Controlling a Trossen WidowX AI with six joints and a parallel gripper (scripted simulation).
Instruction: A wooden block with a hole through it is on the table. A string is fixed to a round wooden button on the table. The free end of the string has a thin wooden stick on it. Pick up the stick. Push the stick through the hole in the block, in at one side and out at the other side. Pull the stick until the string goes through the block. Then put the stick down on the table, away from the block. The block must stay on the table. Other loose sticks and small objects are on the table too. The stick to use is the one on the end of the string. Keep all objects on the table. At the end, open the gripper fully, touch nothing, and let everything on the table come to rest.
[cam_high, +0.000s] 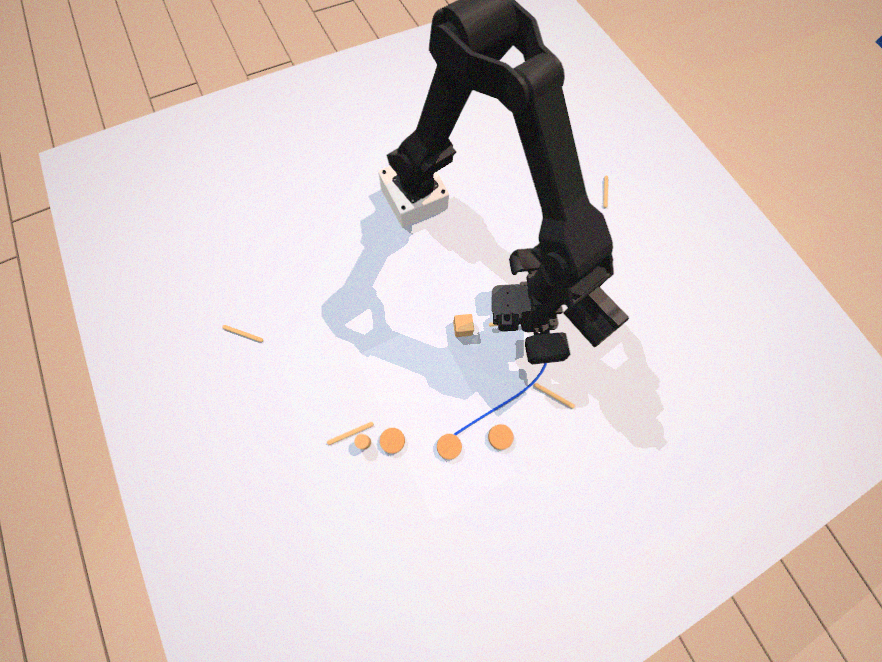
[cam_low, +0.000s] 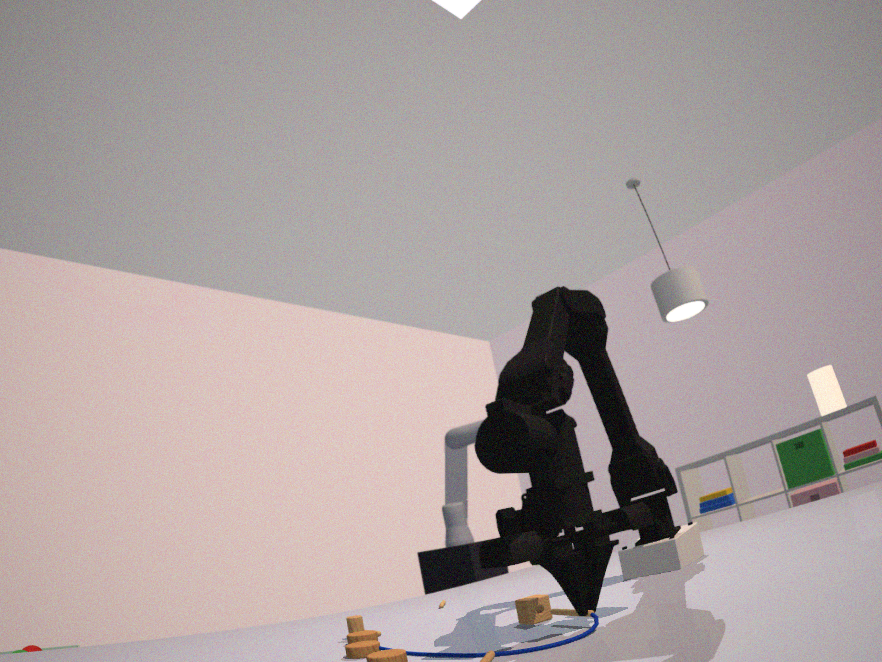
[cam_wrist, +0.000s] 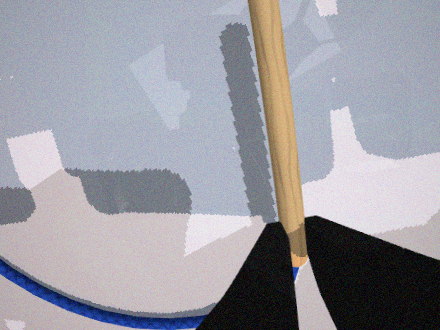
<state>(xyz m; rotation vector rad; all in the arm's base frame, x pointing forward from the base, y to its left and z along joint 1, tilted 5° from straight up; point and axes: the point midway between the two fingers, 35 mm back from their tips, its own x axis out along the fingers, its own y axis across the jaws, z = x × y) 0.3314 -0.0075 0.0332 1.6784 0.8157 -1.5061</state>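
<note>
The wooden block (cam_high: 463, 324) (cam_low: 528, 611) sits on the table, its hole showing on the side toward the gripper in the exterior view. My gripper (cam_low: 587, 612) (cam_wrist: 292, 233) is shut on the stick (cam_high: 493, 324) (cam_low: 567, 612) (cam_wrist: 279, 120) near its string end. The stick points toward the block, low over the table; the top view shows a small gap between its free tip and the block. The blue string (cam_high: 498, 407) (cam_low: 498, 652) (cam_wrist: 100, 314) curves from the round button (cam_high: 449, 446) to the gripper. The fingertips are hidden in the top view; the block is outside the wrist view.
Loose sticks lie at the left (cam_high: 242, 333), front left (cam_high: 349, 433), near the string (cam_high: 553, 396) and far right (cam_high: 606, 192). Two other buttons (cam_high: 391, 440) (cam_high: 500, 436) flank the string's button. A small round peg (cam_high: 362, 441) (cam_low: 354, 624) stands at front left.
</note>
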